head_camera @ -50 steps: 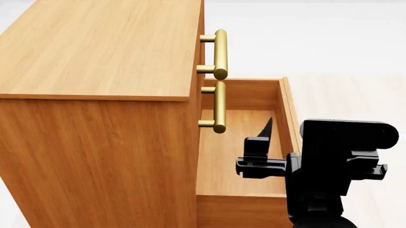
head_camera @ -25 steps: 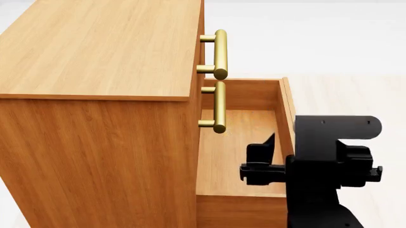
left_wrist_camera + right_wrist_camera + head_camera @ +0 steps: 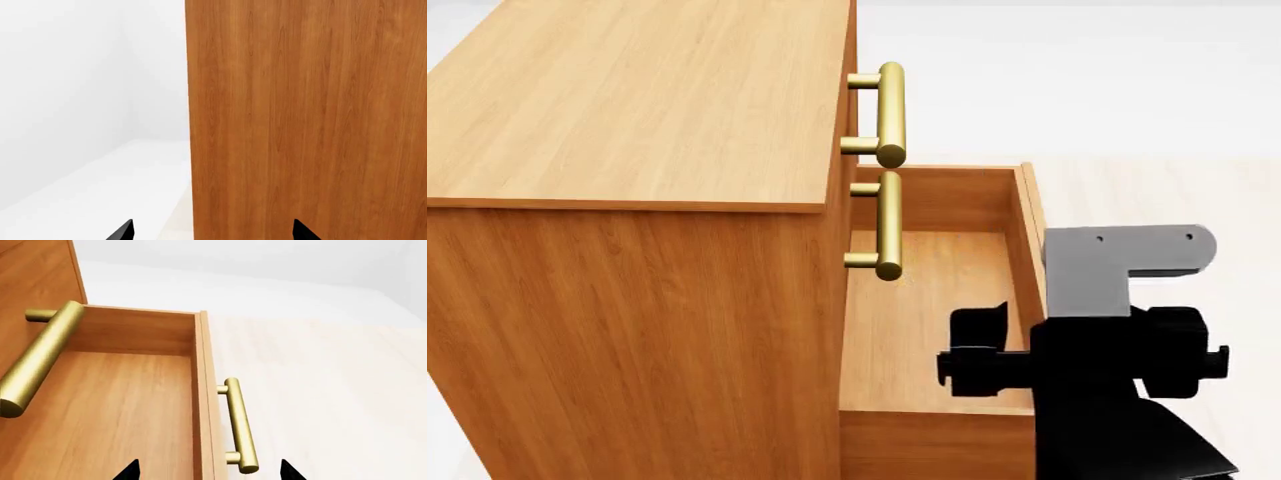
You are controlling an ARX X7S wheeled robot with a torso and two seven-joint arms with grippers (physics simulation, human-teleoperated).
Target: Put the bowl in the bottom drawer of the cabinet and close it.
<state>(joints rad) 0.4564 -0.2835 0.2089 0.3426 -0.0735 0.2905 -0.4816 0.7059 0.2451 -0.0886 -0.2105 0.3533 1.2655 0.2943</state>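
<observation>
Sitting higher in the head view than half a second ago, the right gripper (image 3: 981, 345) is now showing a grey bracket at its top, hanging at lower right over the front wall of the bottom drawer (image 3: 1034, 240); its fingers (image 3: 130, 471) are standing spread, holding nothing; the drawer is sitting pulled out from the cabinet (image 3: 627, 200), floor bare, its brass handle (image 3: 239, 427) outside the front edge; open pale floor lies to the right; the left gripper (image 3: 210, 231) is facing the cabinet side, fingers apart, empty; the bowl is nowhere in view.
</observation>
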